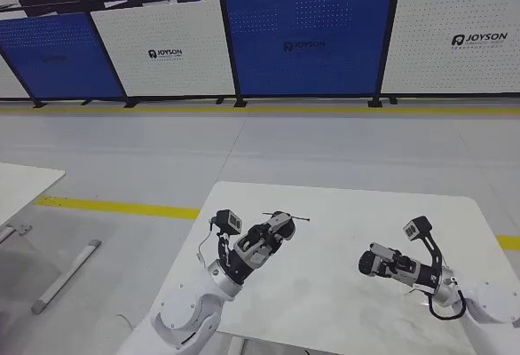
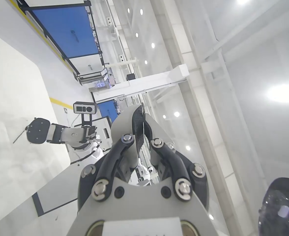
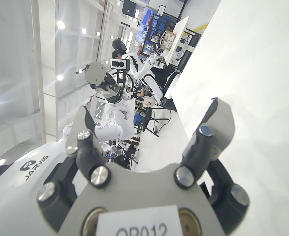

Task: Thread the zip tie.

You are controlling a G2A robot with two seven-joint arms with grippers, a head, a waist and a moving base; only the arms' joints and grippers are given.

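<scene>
A thin black zip tie [image 1: 299,217] lies crosswise in my left gripper [image 1: 280,224], which is held above the left part of the white table [image 1: 331,297]. In the left wrist view the left gripper [image 2: 141,114] is shut, with the zip tie [image 2: 143,122] as a narrow dark strip between its pads. My right gripper [image 1: 367,263] hangs over the right part of the table, turned toward the left one and well apart from it. In its own wrist view the right gripper [image 3: 151,114] stands open with nothing between its fingers, and the left gripper [image 3: 95,72] shows farther off.
The table's far edge [image 1: 349,187] and rounded corners border grey floor with a yellow line [image 1: 118,208]. A second white table [image 1: 11,191] stands at the left. Blue and white panels [image 1: 304,44] line the back.
</scene>
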